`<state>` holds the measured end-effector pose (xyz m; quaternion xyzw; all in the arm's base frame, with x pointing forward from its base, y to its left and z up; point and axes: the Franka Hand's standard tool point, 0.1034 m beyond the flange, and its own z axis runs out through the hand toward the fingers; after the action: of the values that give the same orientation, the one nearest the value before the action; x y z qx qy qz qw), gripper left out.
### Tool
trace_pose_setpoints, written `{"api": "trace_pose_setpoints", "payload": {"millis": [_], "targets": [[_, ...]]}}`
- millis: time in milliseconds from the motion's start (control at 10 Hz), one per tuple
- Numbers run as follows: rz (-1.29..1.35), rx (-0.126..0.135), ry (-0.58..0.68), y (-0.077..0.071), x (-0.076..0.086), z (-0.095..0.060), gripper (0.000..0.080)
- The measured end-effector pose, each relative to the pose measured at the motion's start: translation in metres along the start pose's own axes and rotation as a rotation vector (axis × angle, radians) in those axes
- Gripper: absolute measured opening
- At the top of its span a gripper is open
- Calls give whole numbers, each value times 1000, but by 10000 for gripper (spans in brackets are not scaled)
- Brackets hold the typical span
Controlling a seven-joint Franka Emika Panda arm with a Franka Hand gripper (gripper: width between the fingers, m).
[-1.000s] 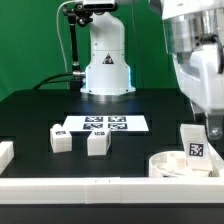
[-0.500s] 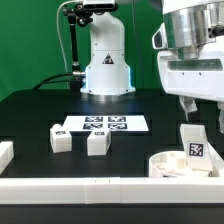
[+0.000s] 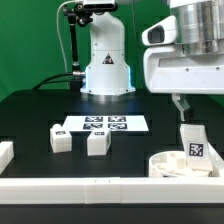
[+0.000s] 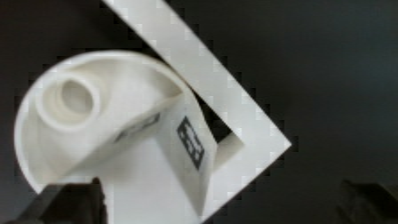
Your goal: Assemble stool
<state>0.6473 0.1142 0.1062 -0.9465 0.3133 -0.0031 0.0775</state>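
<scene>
The white round stool seat (image 3: 172, 163) lies in the front right corner of the exterior view. One white tagged leg (image 3: 193, 142) stands upright on it. Two more legs (image 3: 60, 139) (image 3: 97, 143) lie on the black table at the left. My gripper (image 3: 196, 106) hangs above the upright leg, open and empty, clear of it. In the wrist view the seat (image 4: 80, 110) and the leg (image 4: 178, 135) lie below the gripper (image 4: 226, 202), whose dark fingers (image 4: 71, 200) show at the frame's corners.
The marker board (image 3: 105, 125) lies flat behind the two loose legs. White border rails run along the front (image 3: 90, 186) and the left (image 3: 5, 152); a rail corner shows in the wrist view (image 4: 222, 85). The arm's base (image 3: 105, 60) stands at the back.
My gripper has risen from beside the upright leg and turned. The leg stays standing on the seat.
</scene>
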Motion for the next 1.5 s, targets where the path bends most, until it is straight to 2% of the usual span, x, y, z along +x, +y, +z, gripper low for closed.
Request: {"api": "trace_pose_setpoints", "payload": {"millis": [500, 700, 900, 1300, 1500], "targets": [[-382, -12, 4, 2, 1, 1, 649], [-670, -59, 16, 4, 2, 1, 649], [-903, -80, 14, 4, 1, 3, 649], [-1206, -92, -2, 8, 2, 4, 649], [-1397, -116, -22, 9, -1, 11, 649]]}}
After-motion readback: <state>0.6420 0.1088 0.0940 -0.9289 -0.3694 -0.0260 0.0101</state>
